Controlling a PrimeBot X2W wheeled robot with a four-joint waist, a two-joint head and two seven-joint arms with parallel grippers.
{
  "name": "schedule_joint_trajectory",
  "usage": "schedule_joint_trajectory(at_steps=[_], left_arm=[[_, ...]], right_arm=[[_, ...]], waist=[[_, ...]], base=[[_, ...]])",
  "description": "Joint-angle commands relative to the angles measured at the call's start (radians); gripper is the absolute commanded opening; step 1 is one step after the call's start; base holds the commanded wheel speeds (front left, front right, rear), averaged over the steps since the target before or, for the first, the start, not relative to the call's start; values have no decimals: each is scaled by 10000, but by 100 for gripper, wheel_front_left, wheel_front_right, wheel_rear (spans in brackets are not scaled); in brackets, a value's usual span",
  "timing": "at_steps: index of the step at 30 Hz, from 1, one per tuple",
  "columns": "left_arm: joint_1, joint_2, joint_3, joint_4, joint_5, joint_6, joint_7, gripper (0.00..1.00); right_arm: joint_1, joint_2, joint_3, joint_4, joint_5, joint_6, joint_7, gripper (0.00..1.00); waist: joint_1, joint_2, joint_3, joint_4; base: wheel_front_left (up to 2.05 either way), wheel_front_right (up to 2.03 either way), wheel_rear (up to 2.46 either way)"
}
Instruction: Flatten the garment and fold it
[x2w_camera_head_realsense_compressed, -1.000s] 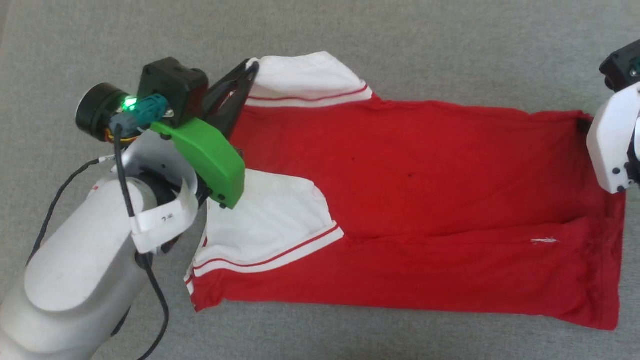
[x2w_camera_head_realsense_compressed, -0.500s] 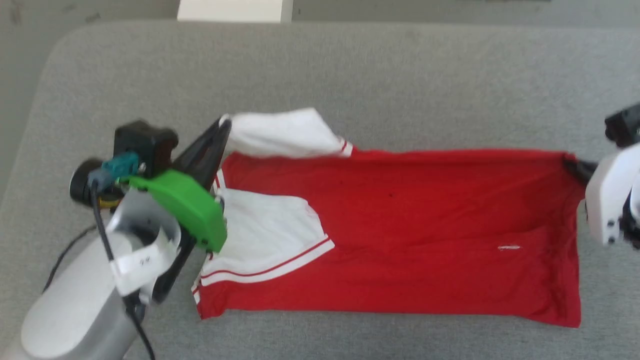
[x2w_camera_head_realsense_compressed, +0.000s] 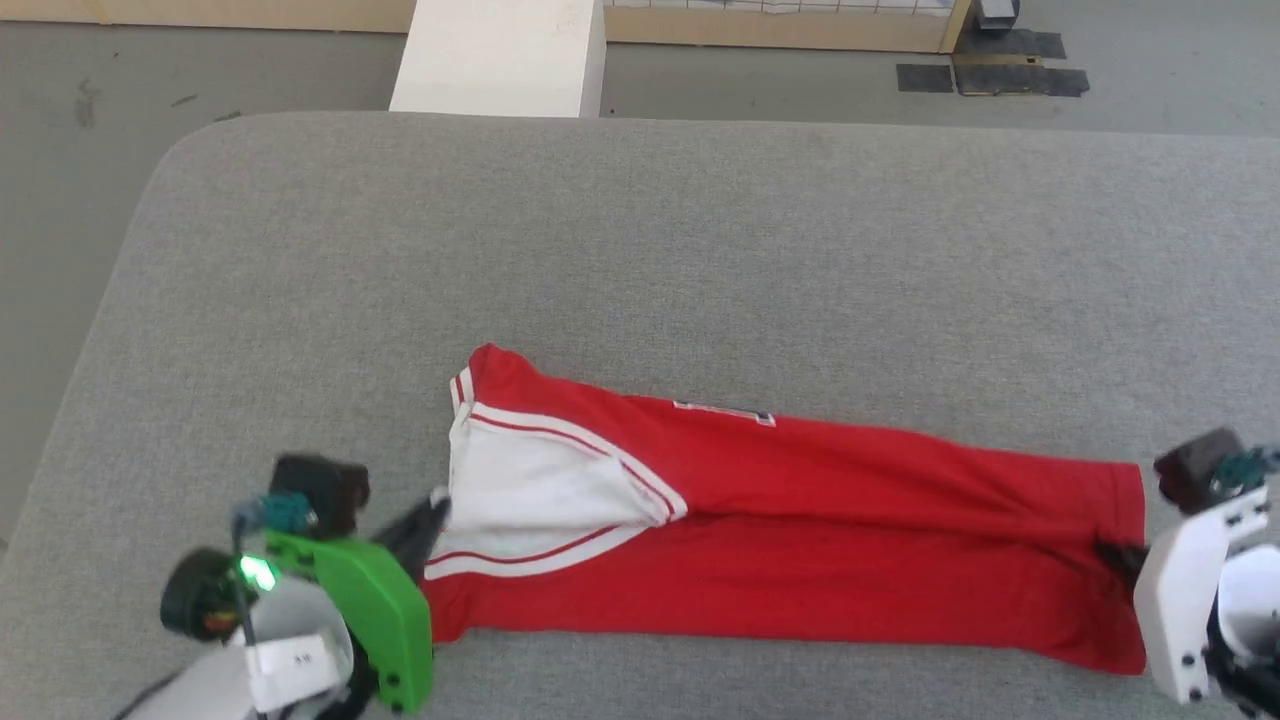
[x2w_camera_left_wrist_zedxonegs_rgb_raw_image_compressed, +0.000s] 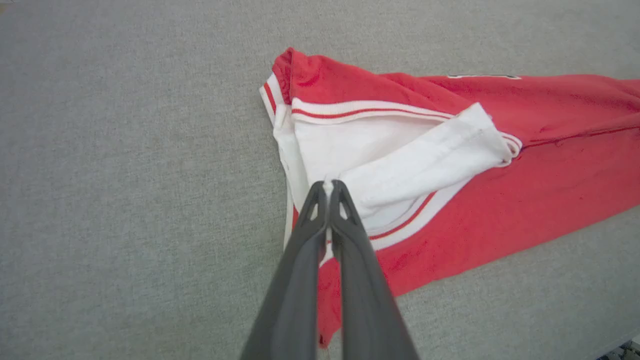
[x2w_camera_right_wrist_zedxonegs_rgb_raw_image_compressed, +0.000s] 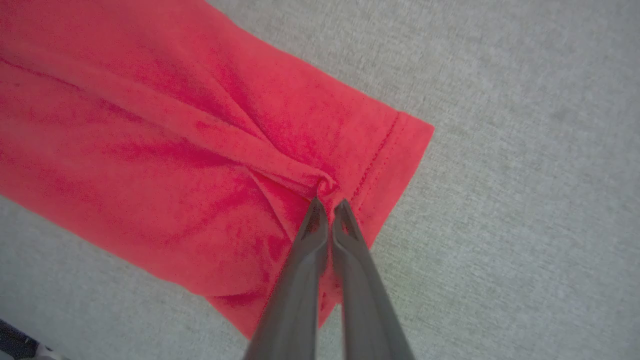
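Note:
The garment (x2w_camera_head_realsense_compressed: 800, 560), a red T-shirt with white sleeves, lies doubled lengthwise as a long strip on the grey table. A sliver of its white-outlined emblem (x2w_camera_head_realsense_compressed: 725, 412) peeks out at the far fold. My left gripper (x2w_camera_head_realsense_compressed: 437, 508) is shut on the corner of the upper white sleeve (x2w_camera_left_wrist_zedxonegs_rgb_raw_image_compressed: 425, 160), which is draped over the other sleeve; in the left wrist view the fingertips (x2w_camera_left_wrist_zedxonegs_rgb_raw_image_compressed: 320, 192) pinch white cloth. My right gripper (x2w_camera_head_realsense_compressed: 1112, 552) is shut on a bunched fold of red fabric (x2w_camera_right_wrist_zedxonegs_rgb_raw_image_compressed: 320, 185) beside the hem (x2w_camera_right_wrist_zedxonegs_rgb_raw_image_compressed: 385, 150) at the strip's right end.
The grey padded table (x2w_camera_head_realsense_compressed: 640, 250) has a rounded far-left corner and wide bare cloth beyond the garment. Past its far edge stand a white block (x2w_camera_head_realsense_compressed: 500, 55) and dark floor mats (x2w_camera_head_realsense_compressed: 990, 75). The table's near edge is close below the garment.
The head camera has tilted up. Both grippers, still shut on the garment, carried its far edge toward the near edge, folding the shirt in half lengthwise; the far sleeve now lies on the near one.

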Motion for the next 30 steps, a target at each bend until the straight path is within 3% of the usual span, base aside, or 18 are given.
schedule_joint_trajectory(at_steps=[1, 13, 14, 15, 16, 17, 18, 25, 30], left_arm=[[151, 64, -97, 147, -37, -104, 65, 0], [-224, -399, -1116, 2238, 194, -962, 579, 0], [-294, -460, -1190, 2420, 225, -1055, 587, 0], [-344, -508, -1239, 2570, 243, -1120, 587, 0], [-400, -556, -1321, 2758, 289, -1223, 576, 0], [-438, -597, -1361, 2881, 317, -1297, 522, 43], [-481, -663, -1357, 3023, 348, -1337, 383, 100], [-565, -930, -1216, 3349, 358, -1635, -575, 100], [-368, -1160, -710, 2960, -424, -2093, -1368, 100]], right_arm=[[177, -76, 28, -88, -71, -13, 135, 0], [31, -407, 837, -39, -412, -13, 454, 0], [-20, -399, 870, 18, -433, -13, 417, 44], [-60, -377, 885, 65, -443, -13, 367, 100], [-101, -303, 885, 143, -394, -13, 333, 100], [-126, -256, 903, 174, -352, -13, 311, 100], [-153, -202, 899, 191, -282, -13, 279, 100], [-127, 14, 462, -239, 647, -13, 396, 100], [75, 453, -488, -973, 1218, -13, 681, 100]], waist=[[1, 29, 24, 15], [1, 29, 298, 41], [1, 29, 307, 53], [1, 29, 303, 56], [1, 29, 263, 52], [1, 29, 224, 48], [1, 29, 160, 39], [1, 29, -429, -17], [1, 29, -781, -37]], base=[[0, 0, 0], [0, 0, 0], [0, 0, 0], [0, 0, 0], [0, 0, 0], [0, 0, 0], [0, 0, 0], [0, 0, 0], [0, 0, 0]])
